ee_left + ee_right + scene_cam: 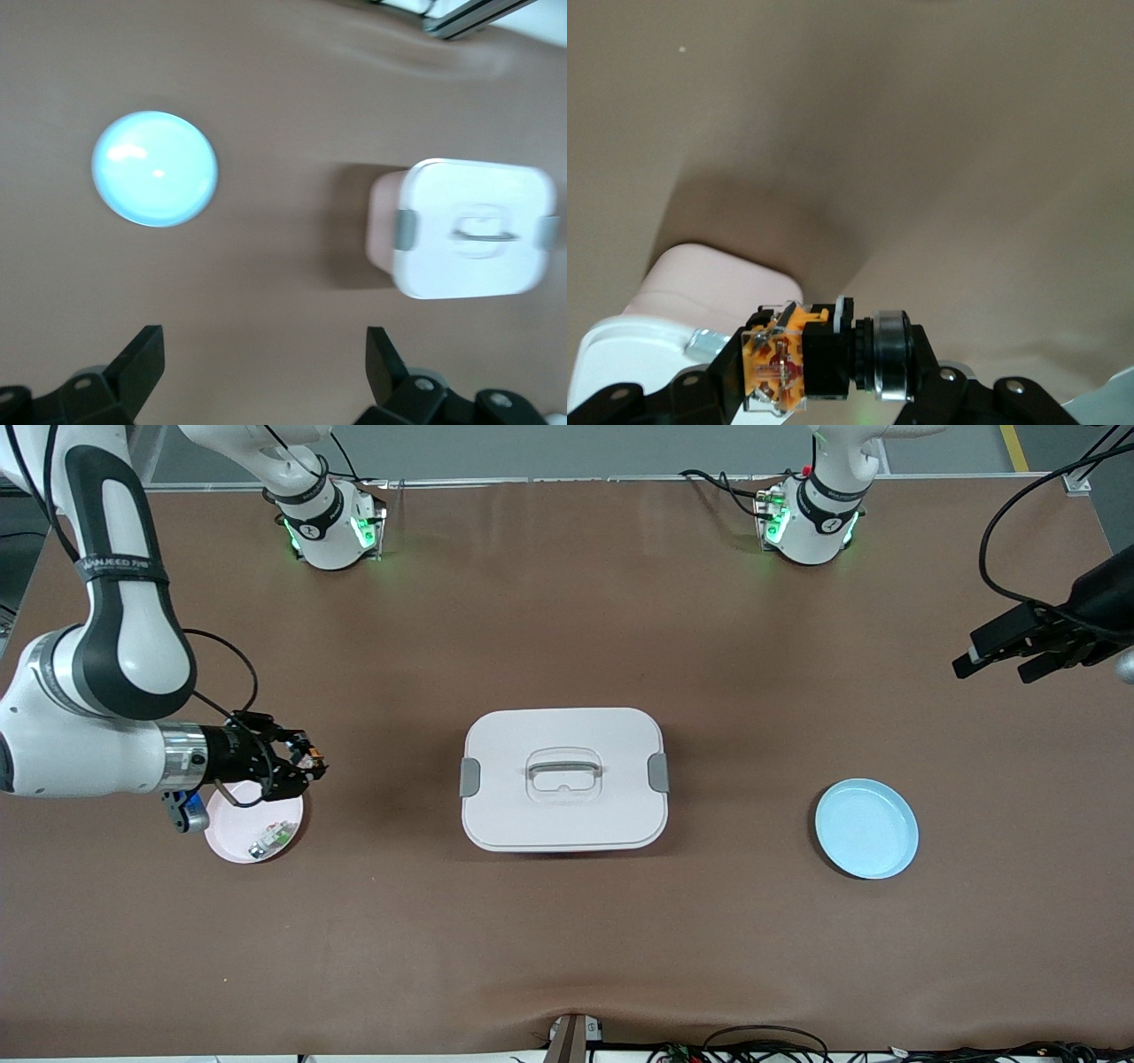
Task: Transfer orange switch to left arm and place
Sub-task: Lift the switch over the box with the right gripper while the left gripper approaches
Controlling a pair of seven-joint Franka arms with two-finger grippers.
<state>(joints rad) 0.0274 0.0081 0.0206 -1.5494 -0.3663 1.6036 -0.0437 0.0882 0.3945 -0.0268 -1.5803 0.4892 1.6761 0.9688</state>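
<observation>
The switch (310, 761) sits at mid left of the front view, pinched tight in my right gripper (299, 766). It's up in the air, over the top edge of the pink plate (232, 841). In the right wrist view I see its orange face and black body squeezed between the fingers (722, 372), w/ a silver ring at one end.

A small green part (272, 836) lies on the pink plate, just below the gripper. Not my thing, I leave it.

The box (564, 778) is in the middle of the frame, lid on, right btw the two plates. The blue plate (866, 828) is at lower right, nothing on it.

My left gripper (1001, 655) hangs at the far right edge, upper part, jaws spread wide, holding nothing. It's waiting. Its wrist view shows the blue plate and the box to the right of it.

What could go wrong, I think: the switch is tiny, so it could slip or twist in the hand-off if the left gripper shuts off-center. If I let go w/ the right too soon, it drops. If I go straight across too low, the arm or switch could bump the box. So I'd go high or around it.
</observation>
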